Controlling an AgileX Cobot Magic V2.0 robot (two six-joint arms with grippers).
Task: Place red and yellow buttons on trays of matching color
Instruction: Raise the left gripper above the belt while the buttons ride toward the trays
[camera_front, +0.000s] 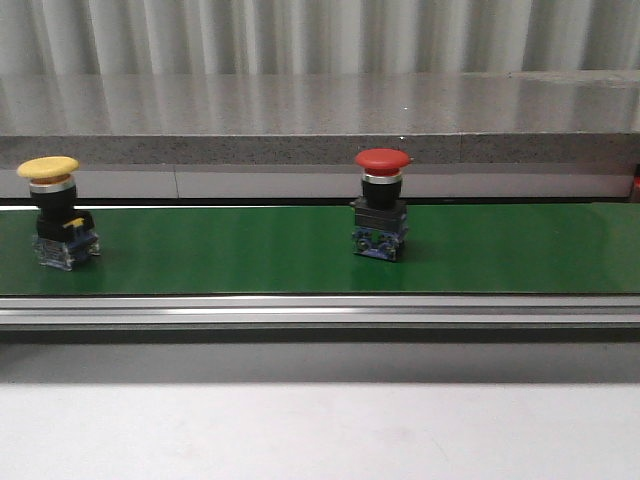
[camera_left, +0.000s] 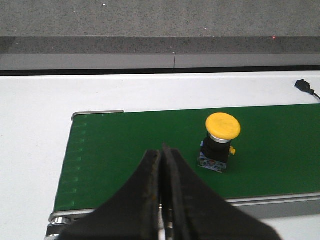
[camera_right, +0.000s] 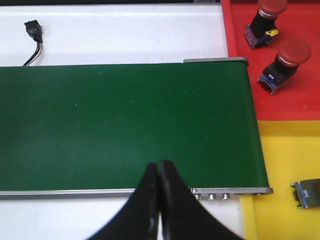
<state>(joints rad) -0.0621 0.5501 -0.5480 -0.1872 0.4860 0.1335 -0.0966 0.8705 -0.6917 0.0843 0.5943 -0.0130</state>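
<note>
Left gripper (camera_left: 162, 152) nearest the lens in its wrist view, black fingers pressed together, nothing held, poised over the near edge of the green conveyor belt (camera_left: 150, 150) close to the belt's left end. Right gripper (camera_right: 159, 167) likewise closed with fingers touching, empty, hanging above the belt's near edge by its right end. Yellow button (camera_front: 58, 210) upright on the belt at far left of the front view, mushroom cap up, black body on a clear blue base; in the left wrist view seen just beyond and beside the closed fingers, not touching. Red button (camera_front: 381, 203) upright near the belt's middle, well apart from the yellow one. Off the belt's right end, red tray (camera_right: 280, 65) carrying two red-capped buttons (camera_right: 285, 57) lying tilted; yellow tray (camera_right: 290, 165) adjoining it on the near side, a grey metal part (camera_right: 306, 192) resting on it at frame edge. Black connector with cable (camera_right: 34, 31) on the white table (camera_right: 125, 35) beyond the belt.
</note>
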